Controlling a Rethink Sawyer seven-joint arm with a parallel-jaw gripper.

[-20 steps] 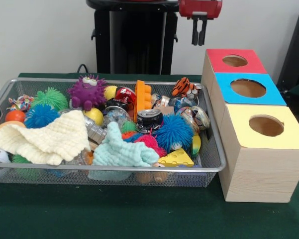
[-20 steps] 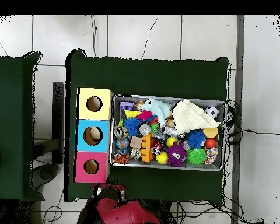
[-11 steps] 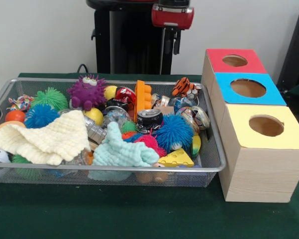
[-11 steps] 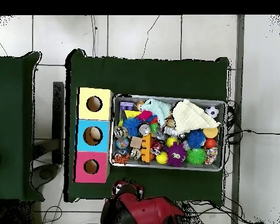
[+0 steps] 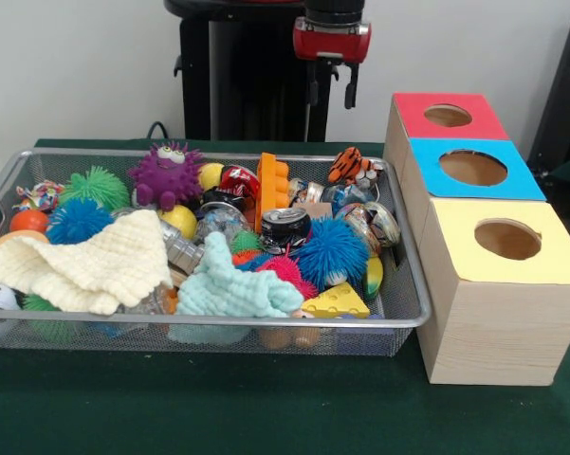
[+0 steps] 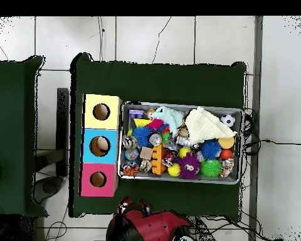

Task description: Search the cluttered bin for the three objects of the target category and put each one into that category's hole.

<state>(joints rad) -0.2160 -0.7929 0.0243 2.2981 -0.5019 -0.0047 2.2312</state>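
Note:
My gripper [image 5: 332, 95] hangs open and empty in the air behind the far rim of the wire bin [image 5: 410, 284], well above its contents. Seen from overhead, the red arm and gripper [image 6: 133, 209] sit just outside the bin's [image 6: 180, 181] near edge. The bin holds a jumble: a purple fuzzy monster [image 5: 166, 172], a blue spiky ball [image 5: 332, 252], a crushed can [image 5: 285, 226], an orange block [image 5: 271, 189], a toy tiger [image 5: 350, 166], a cheese wedge [image 5: 336, 301], and cream [image 5: 95, 261] and mint [image 5: 232, 289] cloths. Beside it stand the red [image 5: 448, 116], blue [image 5: 472, 169] and yellow [image 5: 507, 241] hole boxes.
The three boxes [image 6: 100, 145] form a row along one short side of the bin. A green cloth [image 5: 266, 408] covers the table. A second dark table [image 6: 12, 138] lies off to the left in the overhead view, and cables trail on the tiled floor [image 6: 266, 144].
The gripper swung from near the red box sideways to behind the bin's far rim, then shifted slightly. Its two fingers now show side by side and apart. Nothing in the bin moved.

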